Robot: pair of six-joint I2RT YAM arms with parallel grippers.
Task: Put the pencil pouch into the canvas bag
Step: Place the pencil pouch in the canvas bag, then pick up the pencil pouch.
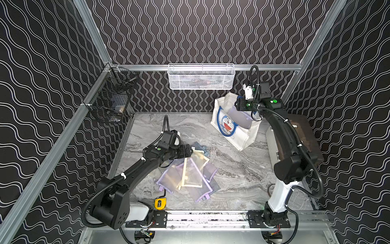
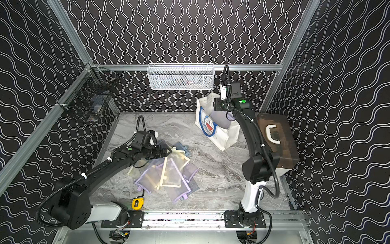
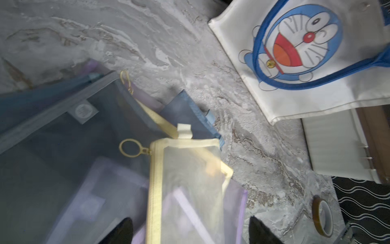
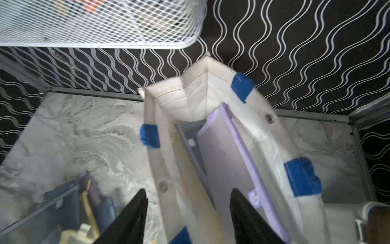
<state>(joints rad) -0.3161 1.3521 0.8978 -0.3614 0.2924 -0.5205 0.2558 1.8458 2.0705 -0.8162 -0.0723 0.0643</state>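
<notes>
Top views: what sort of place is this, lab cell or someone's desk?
Likely an enclosed robot test cell: aluminium frame carrying wavy-patterned wall panels, left arm and right arm bolted to a front rail, and a marble-look tabletop staged with pouches and a canvas bag.

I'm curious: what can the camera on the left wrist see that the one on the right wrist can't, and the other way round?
Only the left wrist view shows the cat print on the canvas bag, a tape roll and the gold ring pull on a yellow pouch. Only the right wrist view looks into the bag's open top, where a purple pouch stands, and shows the white mesh basket. Both show the bag, the marble table and loose pouches lying on it.
</notes>
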